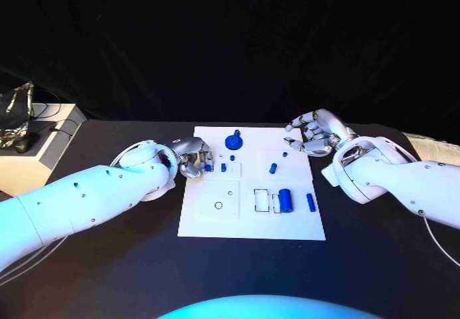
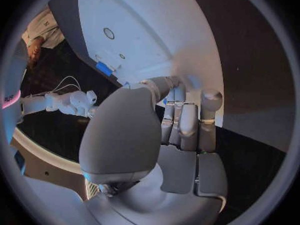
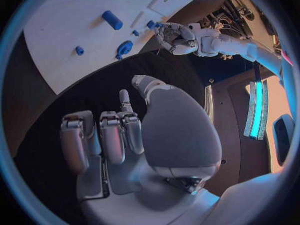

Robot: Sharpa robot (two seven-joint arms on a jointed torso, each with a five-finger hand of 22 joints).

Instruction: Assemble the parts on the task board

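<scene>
Two hands were over a black counter (image 1: pixel 115 266), one at each side of a white board (image 1: pixel 251 222).

Board: flat at the middle of the counter, long side running away from the robot.

Parts, all blue, on the board:
- a round knobbed piece (image 1: pixel 234 141) at the far edge, near the middle;
- two small pegs (image 1: pixel 223 167) just beside the left hand, in the small oblong panel beyond the left square panel;
- a short peg (image 1: pixel 273 167) in the right square panel, with a tiny one (image 1: pixel 284 156) just beyond it;
- a thick cylinder (image 1: pixel 284 199) lying beside a white rectangular slot (image 1: pixel 262 199);
- a thinner peg (image 1: pixel 310 202) just right of the cylinder, near the board's right edge.

Left hand (image 1: pixel 195 158): at the board's left edge, level with the small oblong panel, fingers curled downward close to the two small pegs. From the wrist the fingers (image 2: pixel 187 122) lay side by side, bent in over the white surface. Whether they pinched a part, I could not tell.

Right hand (image 1: pixel 314 134): off the board's far right corner, above the counter, fingers loosely curled and apart, holding nothing. From its wrist the fingers (image 3: pixel 112 137) hung over bare counter, well apart from the parts.

Beside the counter, far left: a pale box (image 1: pixel 34 156) with dark items on top.
</scene>
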